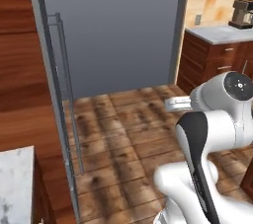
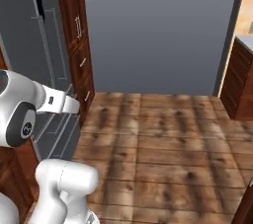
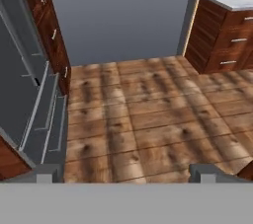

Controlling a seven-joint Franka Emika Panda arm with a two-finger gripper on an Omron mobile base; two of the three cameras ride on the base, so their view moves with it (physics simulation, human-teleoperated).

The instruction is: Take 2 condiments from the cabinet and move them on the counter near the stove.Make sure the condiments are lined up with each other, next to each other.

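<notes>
Looking left to right across the hand view, a grey steel refrigerator [image 3: 24,104] with long bar handles fills the left edge, a tall reddish-brown pantry cupboard [image 3: 42,16] stands behind it, a plain grey wall [image 3: 123,11] closes the middle, and floor cupboards [image 3: 222,40] with metal handles sit at the right under a white marble table [image 3: 232,0]. Wooden floor planks [image 3: 143,114] spread between them. The hand [image 3: 126,172] hangs over this bare floor with its two dark fingertips [image 3: 47,172] spread as wide as they go and nothing between them. In the left base view, a corner of another marble table [image 1: 15,183] shows at lower left, the refrigerator door [image 1: 108,30] rises behind it, and a coffee machine [image 1: 242,13] stands on the far table at upper right. The white arm [image 1: 207,139] occupies the lower right. No bottle can be made out on any table surface shown.
</notes>
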